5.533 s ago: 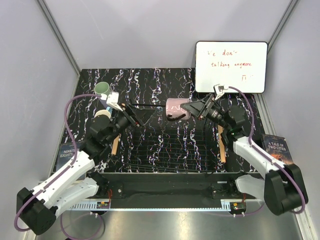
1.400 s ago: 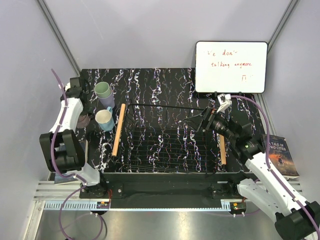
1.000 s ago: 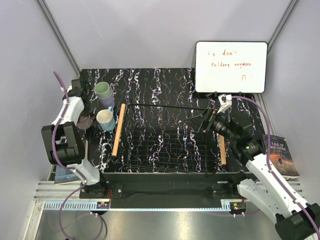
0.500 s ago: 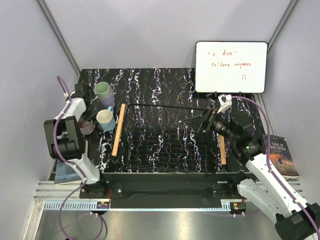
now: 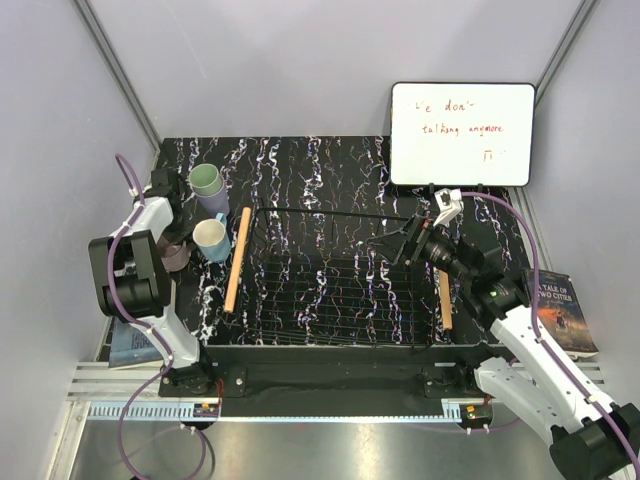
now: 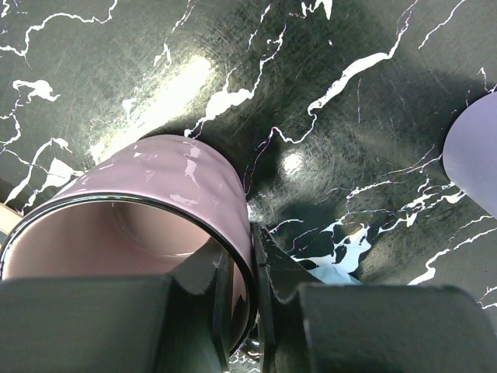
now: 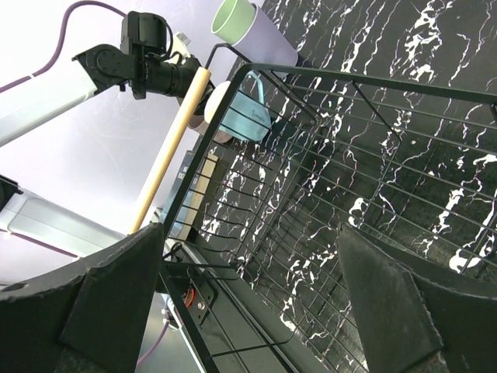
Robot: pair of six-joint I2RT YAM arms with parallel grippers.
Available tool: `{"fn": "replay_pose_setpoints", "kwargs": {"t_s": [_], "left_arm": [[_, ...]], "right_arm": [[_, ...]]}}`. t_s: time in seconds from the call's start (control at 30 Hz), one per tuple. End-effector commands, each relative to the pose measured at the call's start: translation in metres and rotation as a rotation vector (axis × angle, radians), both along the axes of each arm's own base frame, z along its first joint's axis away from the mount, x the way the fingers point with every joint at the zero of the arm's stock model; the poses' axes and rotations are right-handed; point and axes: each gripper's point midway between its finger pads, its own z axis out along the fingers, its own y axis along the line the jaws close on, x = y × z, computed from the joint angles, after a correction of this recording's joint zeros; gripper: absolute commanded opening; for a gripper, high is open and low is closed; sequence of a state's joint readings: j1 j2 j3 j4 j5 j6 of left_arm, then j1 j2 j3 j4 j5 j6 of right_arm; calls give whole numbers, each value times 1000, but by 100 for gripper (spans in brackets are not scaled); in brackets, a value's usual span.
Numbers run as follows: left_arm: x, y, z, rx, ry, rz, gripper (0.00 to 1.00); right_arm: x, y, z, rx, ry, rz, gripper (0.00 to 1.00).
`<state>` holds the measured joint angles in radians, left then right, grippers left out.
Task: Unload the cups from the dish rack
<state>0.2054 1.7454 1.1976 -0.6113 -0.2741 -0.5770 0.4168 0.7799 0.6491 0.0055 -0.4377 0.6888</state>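
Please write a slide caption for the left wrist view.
Left gripper pinching the mauve cup by its wall, black marbled table behind, lavender cup at right edge.

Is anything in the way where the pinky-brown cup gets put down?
Nothing visible. The left gripper grips the mauve-brown plastic cup by its rim, with bare black marbled table beyond it; the lavender plastic cup stands off to one side.

Pale lavender-grey walls point(image 5: 320, 60) are closing in the scene on three sides, with slanted metal struts point(image 5: 114, 70) running down the upper corners. A black, white-veined table point(image 5: 320, 165) is filling the centre, catching soft glare. A whiteboard point(image 5: 462, 133) is leaning at upper right, and a book point(image 5: 558, 305) is lying at lower right.
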Motion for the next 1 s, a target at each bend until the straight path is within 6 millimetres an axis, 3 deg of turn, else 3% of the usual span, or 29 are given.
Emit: {"fn": "replay_pose_setpoints", "kwargs": {"t_s": [0.0, 0.1, 0.27, 0.37, 0.5, 0.67, 0.73, 0.77, 0.83, 0.87, 0.9, 0.97], "left_arm": [[10, 10, 21, 42, -78, 30, 24], [12, 10, 29, 40, -95, 30, 36], [15, 7, 42, 33, -127, 24, 45], [18, 8, 60, 42, -163, 27, 52], [27, 9, 106, 80, -251, 25, 58], [31, 3, 192, 150, -411, 17, 63], [29, -15, 215, 185, -453, -29, 66], [26, -19, 230, 213, -484, -32, 73], [16, -50, 256, 236, -559, -102, 84], [10, -56, 260, 265, -566, -109, 87], [4, -81, 270, 262, -603, -172, 91], [-4, -100, 269, 284, -606, -217, 94]], "right_arm": [[0, 0, 0, 0, -17, 5, 100], [1, 0, 0, -2, -17, 4, 100], [1, 1, -1, -5, -19, 8, 100], [1, 1, -1, -4, -18, 8, 100], [1, 1, -1, -2, -18, 12, 100], [4, 3, -1, 0, -17, 12, 100], [5, 3, 0, -3, -21, 9, 100], [8, 2, -1, -11, -25, -1, 100], [10, 0, 0, -33, -32, -11, 100], [12, -2, 0, -42, -33, -29, 100], [14, -3, 3, -45, -42, -36, 100], [15, -5, -3, -72, -18, -47, 100]]}}
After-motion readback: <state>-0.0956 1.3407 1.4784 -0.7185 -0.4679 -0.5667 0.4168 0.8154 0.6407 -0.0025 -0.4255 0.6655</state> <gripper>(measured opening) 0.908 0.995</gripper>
